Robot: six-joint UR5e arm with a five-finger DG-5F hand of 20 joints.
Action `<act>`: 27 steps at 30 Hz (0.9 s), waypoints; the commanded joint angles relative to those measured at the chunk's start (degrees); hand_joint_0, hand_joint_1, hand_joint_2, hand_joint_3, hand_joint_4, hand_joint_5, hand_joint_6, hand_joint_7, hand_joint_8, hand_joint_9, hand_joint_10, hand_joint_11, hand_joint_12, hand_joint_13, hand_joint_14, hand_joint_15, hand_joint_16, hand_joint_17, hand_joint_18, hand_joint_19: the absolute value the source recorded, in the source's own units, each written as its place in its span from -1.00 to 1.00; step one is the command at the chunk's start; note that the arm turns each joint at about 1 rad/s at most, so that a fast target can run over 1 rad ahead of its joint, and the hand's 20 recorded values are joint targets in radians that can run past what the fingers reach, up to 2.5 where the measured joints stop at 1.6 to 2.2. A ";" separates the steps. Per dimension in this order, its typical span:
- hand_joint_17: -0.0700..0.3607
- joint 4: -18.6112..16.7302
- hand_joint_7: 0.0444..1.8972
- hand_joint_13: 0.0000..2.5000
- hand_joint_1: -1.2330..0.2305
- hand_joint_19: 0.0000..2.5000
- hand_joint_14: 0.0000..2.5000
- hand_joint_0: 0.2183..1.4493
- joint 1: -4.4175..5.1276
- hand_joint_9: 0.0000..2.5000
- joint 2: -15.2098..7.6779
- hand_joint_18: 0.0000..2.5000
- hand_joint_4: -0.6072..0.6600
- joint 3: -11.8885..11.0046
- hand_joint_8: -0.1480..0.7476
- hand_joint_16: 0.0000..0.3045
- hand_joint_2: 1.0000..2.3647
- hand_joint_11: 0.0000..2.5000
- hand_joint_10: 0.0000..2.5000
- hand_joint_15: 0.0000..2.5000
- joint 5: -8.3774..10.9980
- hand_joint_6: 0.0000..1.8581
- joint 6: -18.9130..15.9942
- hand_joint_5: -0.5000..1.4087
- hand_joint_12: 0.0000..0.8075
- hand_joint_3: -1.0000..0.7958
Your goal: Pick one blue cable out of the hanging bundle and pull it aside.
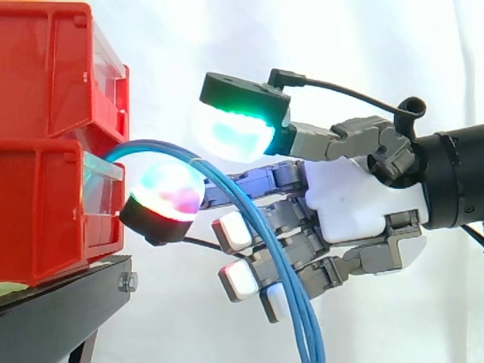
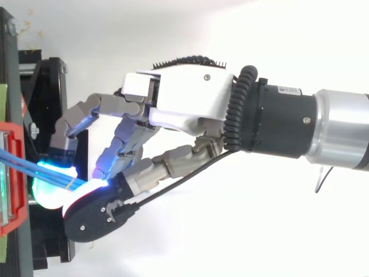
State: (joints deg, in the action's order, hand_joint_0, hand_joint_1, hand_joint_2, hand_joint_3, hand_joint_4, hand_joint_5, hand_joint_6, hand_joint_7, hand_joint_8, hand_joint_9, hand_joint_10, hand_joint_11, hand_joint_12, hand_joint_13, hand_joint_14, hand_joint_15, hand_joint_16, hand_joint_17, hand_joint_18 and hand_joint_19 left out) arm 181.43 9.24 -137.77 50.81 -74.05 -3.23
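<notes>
A bundle of thin blue cables (image 1: 283, 283) arches out of the lower red bin (image 1: 45, 212) and hangs down past the bottom edge. My hand (image 1: 355, 200) comes in from the right at the height of the arch. A green-white thumb pad (image 1: 231, 134) sits above the cables and a multicoloured finger pad (image 1: 168, 189) below them, not yet pinching them at the top of the arch. In the top view the cables (image 2: 26, 164) run from the bin straight in between the cyan pad (image 2: 49, 182) and the white-glowing pad (image 2: 86, 193). The other fingers lie straight, partly behind the hanging strands.
A second red bin (image 1: 53, 68) is stacked on the lower one, both on a black stand (image 1: 68, 295) at the left. A white curtain hangs behind. Open room lies to the right and below the hand.
</notes>
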 commanded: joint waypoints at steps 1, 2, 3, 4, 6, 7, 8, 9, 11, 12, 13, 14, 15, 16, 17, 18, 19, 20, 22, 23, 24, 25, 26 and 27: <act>-0.14 1.12 -0.24 -0.20 -0.29 -0.40 -0.98 -0.49 -0.01 -0.04 0.05 -0.30 0.00 -0.19 -0.09 -0.67 -1.00 -0.54 -0.98 -0.52 0.05 -0.11 -0.11 -0.57 -0.10 -0.43; -0.15 1.12 -0.24 -0.19 -0.30 -0.39 -0.98 -0.48 -0.01 -0.04 0.05 -0.29 0.00 -0.27 -0.09 -0.67 -1.00 -0.54 -0.98 -0.53 0.05 -0.10 -0.11 -0.57 -0.10 -0.41; -0.17 1.38 -0.22 -0.19 -0.31 -0.39 -0.98 -0.44 -0.01 -0.05 0.05 -0.30 -0.02 -0.27 -0.10 -0.68 -0.99 -0.53 -0.98 -0.52 0.14 -0.10 -0.11 -0.57 -0.12 -0.37; -0.17 1.56 -0.21 -0.19 -0.31 -0.39 -0.98 -0.41 -0.01 -0.04 0.05 -0.30 -0.03 -0.36 -0.11 -0.68 -0.99 -0.53 -0.98 -0.52 0.05 -0.10 -0.11 -0.57 -0.12 -0.35; -0.18 2.09 -0.22 -0.19 -0.34 -0.39 -0.98 -0.39 -0.01 -0.04 0.05 -0.30 -0.04 -0.63 -0.12 -0.69 -0.98 -0.52 -0.98 -0.52 0.14 -0.08 -0.11 -0.57 -0.12 -0.27; -0.14 2.53 -0.22 -0.18 -0.37 -0.40 -0.98 -0.39 -0.01 -0.03 0.05 -0.28 -0.04 -0.71 -0.09 -0.66 -0.98 -0.53 -0.98 -0.53 0.14 -0.06 -0.11 -0.56 -0.09 -0.20; -0.13 3.05 -0.23 -0.18 -0.38 -0.41 -0.98 -0.39 -0.01 -0.03 0.05 -0.27 -0.05 -0.80 -0.08 -0.66 -0.98 -0.53 -0.98 -0.53 0.14 -0.06 -0.19 -0.56 -0.08 -0.17; -0.13 3.32 -0.23 -0.18 -0.40 -0.41 -0.98 -0.39 -0.01 -0.03 0.05 -0.27 -0.04 -0.80 -0.07 -0.66 -0.98 -0.53 -0.98 -0.53 0.14 -0.05 -0.19 -0.56 -0.08 -0.14; -0.13 3.84 -0.23 -0.18 -0.44 -0.41 -0.98 -0.37 -0.01 -0.03 0.05 -0.26 -0.04 -0.98 -0.08 -0.66 -0.98 -0.53 -0.98 -0.53 0.14 -0.05 -0.28 -0.56 -0.08 -0.10; -0.15 3.93 -0.21 -0.18 -0.46 -0.40 -0.98 -0.35 -0.01 -0.04 0.05 -0.27 -0.05 -1.15 -0.09 -0.67 -0.98 -0.51 -0.98 -0.53 0.14 -0.04 -0.28 -0.57 -0.10 -0.09; -0.19 4.37 -0.25 -0.20 -0.52 -0.40 -0.98 -0.26 -0.01 -0.05 0.05 -0.29 -0.19 -1.24 -0.12 -0.69 -0.97 -0.50 -0.98 -0.52 0.05 -0.01 -0.37 -0.58 -0.15 -0.11; -0.19 4.81 -0.24 -0.20 -0.54 -0.40 -0.98 -0.21 -0.01 -0.06 0.05 -0.29 -0.26 -1.42 -0.13 -0.70 -0.97 -0.49 -0.98 -0.52 0.05 0.00 -0.37 -0.58 -0.16 -0.12; -0.20 4.99 -0.22 -0.20 -0.56 -0.41 -0.98 -0.15 -0.10 -0.06 0.05 -0.30 -0.37 -1.59 -0.16 -0.70 -0.98 -0.49 -0.98 -0.52 0.05 0.01 -0.37 -0.59 -0.17 -0.15; -0.21 5.34 -0.22 -0.20 -0.57 -0.40 -0.98 -0.11 -0.19 -0.06 0.05 -0.30 -0.42 -1.77 -0.16 -0.71 -0.98 -0.49 -0.98 -0.51 0.05 0.02 -0.37 -0.59 -0.18 -0.21; -0.21 5.78 -0.24 -0.20 -0.57 -0.40 -0.98 -0.09 -0.19 -0.06 0.05 -0.31 -0.45 -1.94 -0.17 -0.71 -0.98 -0.49 -0.98 -0.52 0.05 0.02 -0.37 -0.59 -0.19 -0.25; -0.21 6.48 -0.25 -0.20 -0.56 -0.40 -0.98 -0.08 -0.36 -0.06 0.05 -0.31 -0.47 -2.30 -0.16 -0.71 -0.99 -0.49 -0.98 -0.51 -0.04 0.02 -0.37 -0.59 -0.18 -0.30; -0.22 6.75 -0.28 -0.20 -0.58 -0.41 -0.98 -0.06 -0.36 -0.06 0.05 -0.31 -0.49 -2.47 -0.18 -0.71 -1.00 -0.49 -0.98 -0.52 -0.04 0.02 -0.37 -0.59 -0.18 -0.41; -0.22 7.54 -0.27 -0.20 -0.59 -0.42 -0.98 -0.07 -0.45 -0.06 0.05 -0.30 -0.48 -2.74 -0.19 -0.71 -1.00 -0.49 -0.98 -0.51 -0.04 0.02 -0.46 -0.59 -0.18 -0.44; -0.22 9.03 -0.24 -0.20 -0.60 -0.42 -0.98 -0.19 -0.45 -0.05 0.05 -0.30 -0.30 -3.26 -0.18 -0.72 -1.00 -0.49 -0.98 -0.52 -0.04 -0.01 -0.55 -0.57 -0.20 -0.44; -0.22 9.47 -0.24 -0.20 -0.59 -0.41 -0.98 -0.22 -0.54 -0.04 0.05 -0.30 -0.23 -3.53 -0.18 -0.72 -1.00 -0.50 -0.98 -0.51 -0.04 -0.02 -0.55 -0.56 -0.19 -0.44; -0.22 10.08 -0.25 -0.19 -0.59 -0.41 -0.98 -0.32 -0.54 -0.02 0.05 -0.31 -0.16 -3.79 -0.18 -0.72 -1.00 -0.50 -0.98 -0.51 -0.04 -0.03 -0.55 -0.55 -0.19 -0.44; -0.22 10.70 -0.25 -0.19 -0.57 -0.40 -0.98 -0.40 -0.63 -0.01 0.05 -0.30 -0.13 -3.97 -0.17 -0.71 -1.00 -0.50 -0.98 -0.51 -0.04 -0.04 -0.46 -0.55 -0.18 -0.44; -0.21 10.88 -0.23 -0.18 -0.55 -0.40 -0.98 -0.45 -0.71 0.00 0.05 -0.29 -0.12 -4.14 -0.15 -0.70 -1.00 -0.50 -0.98 -0.51 -0.04 -0.04 -0.46 -0.55 -0.17 -0.44; -0.19 11.05 -0.23 -0.17 -0.53 -0.41 -0.98 -0.49 -0.71 0.01 0.05 -0.28 -0.11 -4.23 -0.15 -0.70 -1.00 -0.51 -0.98 -0.51 -0.04 -0.05 -0.37 -0.55 -0.15 -0.44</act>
State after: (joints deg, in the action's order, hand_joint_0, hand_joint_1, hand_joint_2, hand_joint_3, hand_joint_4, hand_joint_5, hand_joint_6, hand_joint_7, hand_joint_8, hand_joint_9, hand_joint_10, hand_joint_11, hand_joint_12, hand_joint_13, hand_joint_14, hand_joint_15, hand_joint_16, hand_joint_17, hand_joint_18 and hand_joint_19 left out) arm 191.37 8.65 -137.72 47.09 -74.09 -3.71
